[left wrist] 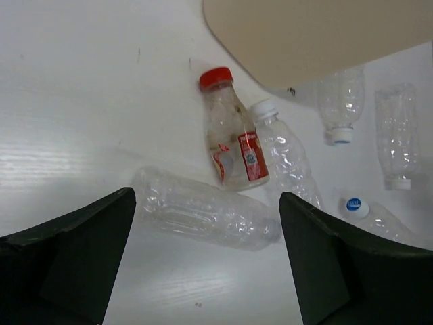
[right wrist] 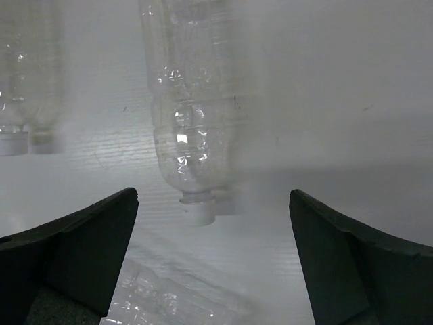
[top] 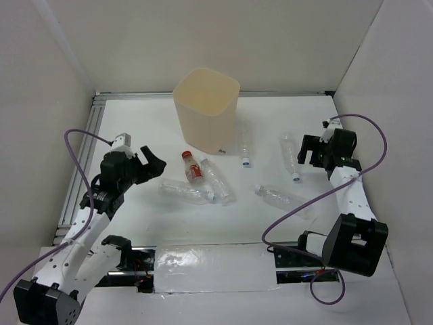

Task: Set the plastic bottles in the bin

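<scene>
Plastic bottles (top: 183, 191) all lie on their sides on the white table (top: 135, 122); I see none in the bin yet, though its inside is only partly visible to me. Nearest the near edge, right of centre, one bottle (top: 274, 196) lies alone. Left of centre, my left gripper (top: 150, 164) hangs with its jaws spread wide and nothing in them, and the wrist view shows a crumpled white-capped bottle (left wrist: 203, 213) lying crosswise between the fingers, not yet touched. Just beyond it the red-capped bottle (left wrist: 233, 142) rests against a white-capped one (left wrist: 287, 159). Toward the right edge, my right gripper (top: 308, 152) is equally wide open and empty above another bottle (right wrist: 189, 115). One more bottle (top: 245, 150) lies just beside the bin (top: 206, 108), which stands at the middle of the far edge. My worry is the thin, slick plastic: I judge an off-centre squeeze could squirt a bottle out sideways into its neighbours. The bin is tall, so carrying too low could clip the rim and shove or tip it, and both arms reaching there together could collide.
</scene>
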Controlling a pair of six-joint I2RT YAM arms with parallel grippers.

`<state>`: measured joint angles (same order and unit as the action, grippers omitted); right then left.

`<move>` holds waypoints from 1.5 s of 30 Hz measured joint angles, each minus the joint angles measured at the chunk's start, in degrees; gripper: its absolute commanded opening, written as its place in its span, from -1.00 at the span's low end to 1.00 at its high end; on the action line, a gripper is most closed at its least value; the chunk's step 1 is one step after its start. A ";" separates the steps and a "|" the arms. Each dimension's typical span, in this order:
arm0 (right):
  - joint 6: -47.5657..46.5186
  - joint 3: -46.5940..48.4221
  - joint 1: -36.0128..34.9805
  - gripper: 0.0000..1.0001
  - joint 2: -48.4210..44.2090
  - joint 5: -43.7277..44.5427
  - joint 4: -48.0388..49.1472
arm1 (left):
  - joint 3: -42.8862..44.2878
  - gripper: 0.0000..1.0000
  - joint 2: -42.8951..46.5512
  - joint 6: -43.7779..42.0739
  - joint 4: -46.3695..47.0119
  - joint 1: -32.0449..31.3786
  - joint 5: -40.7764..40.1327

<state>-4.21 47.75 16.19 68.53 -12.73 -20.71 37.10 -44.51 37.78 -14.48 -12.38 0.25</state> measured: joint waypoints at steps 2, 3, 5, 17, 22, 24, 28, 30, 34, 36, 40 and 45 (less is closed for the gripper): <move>-0.15 -0.37 0.00 0.99 -0.15 -0.70 0.07 | -0.74 1.00 -0.35 2.99 -1.27 -0.31 1.31; -0.48 -0.61 0.00 0.99 -0.22 -1.18 -0.07 | -1.09 1.00 -0.26 4.57 -2.05 -0.52 1.79; -2.86 -0.96 0.17 0.74 -0.63 -3.50 -0.37 | -1.42 1.00 -0.13 7.56 -3.61 -1.27 2.43; -14.29 -3.58 0.63 0.52 -5.64 -18.21 -1.73 | 8.02 0.28 -13.70 23.80 -16.94 -17.07 -8.15; -15.76 -3.63 0.57 0.63 -4.37 -19.85 -2.54 | 12.46 1.00 -20.52 32.11 -23.04 -22.95 -13.66; -15.91 -3.63 0.26 0.65 -3.58 -20.20 -2.60 | 12.98 1.00 -23.30 35.10 -24.63 -24.83 -14.97; -16.31 -3.63 -0.55 0.65 -2.47 -20.55 -2.67 | 14.08 1.00 -30.36 40.72 -26.93 -26.56 -16.13; -16.50 -3.63 -1.07 0.65 -2.38 -20.55 -2.69 | 14.36 1.00 -32.96 42.49 -26.97 -26.56 -17.09; -16.96 -3.65 -1.75 0.65 -2.38 -20.50 -2.69 | 15.32 1.00 -35.93 45.40 -24.83 -26.56 -19.69; -17.33 -3.65 -1.97 0.65 -2.38 -20.50 -2.69 | 17.00 1.00 -37.81 46.18 -23.87 -26.53 -20.79; -17.86 -4.17 -2.47 0.65 -2.38 -20.48 -2.71 | 18.27 1.00 -41.31 46.75 -20.52 -26.36 -21.66; -18.27 -4.26 -3.13 0.65 -2.25 -20.48 -2.89 | 18.01 1.00 -43.08 47.93 -17.68 -25.53 -21.55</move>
<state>-22.48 43.48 13.06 66.28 -33.21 -23.59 55.11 -87.59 85.71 -32.16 -37.91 -21.30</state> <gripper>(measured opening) 0.826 1.001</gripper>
